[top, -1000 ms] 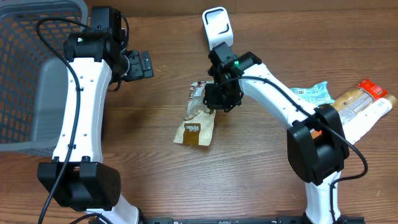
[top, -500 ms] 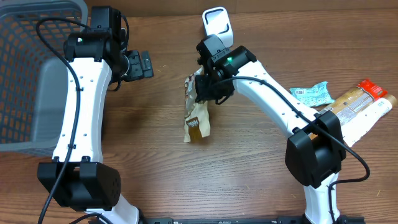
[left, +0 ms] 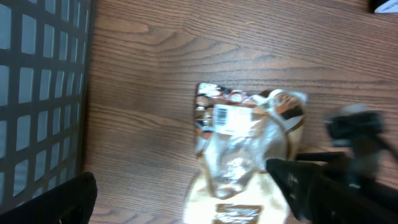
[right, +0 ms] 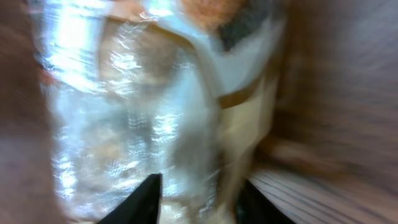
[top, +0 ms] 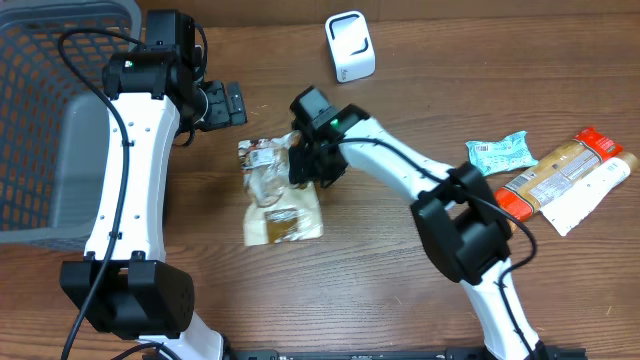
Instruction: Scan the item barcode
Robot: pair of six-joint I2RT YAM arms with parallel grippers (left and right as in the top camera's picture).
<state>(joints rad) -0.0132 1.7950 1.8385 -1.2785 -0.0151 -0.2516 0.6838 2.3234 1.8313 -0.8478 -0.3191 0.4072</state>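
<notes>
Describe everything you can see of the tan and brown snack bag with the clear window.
The tan and brown snack bag lies flat on the wooden table. It looks like glossy, crinkled film: a clear window in the middle, a tan lower end with brown print, a white barcode label facing up near the top. The right gripper is at its edge beside the window; whether it grips is unclear.

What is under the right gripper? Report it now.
The clear-and-tan snack bag lies on the wooden table beneath the right gripper. Part of the bag is hidden by the gripper, so any contact cannot be seen.
</notes>
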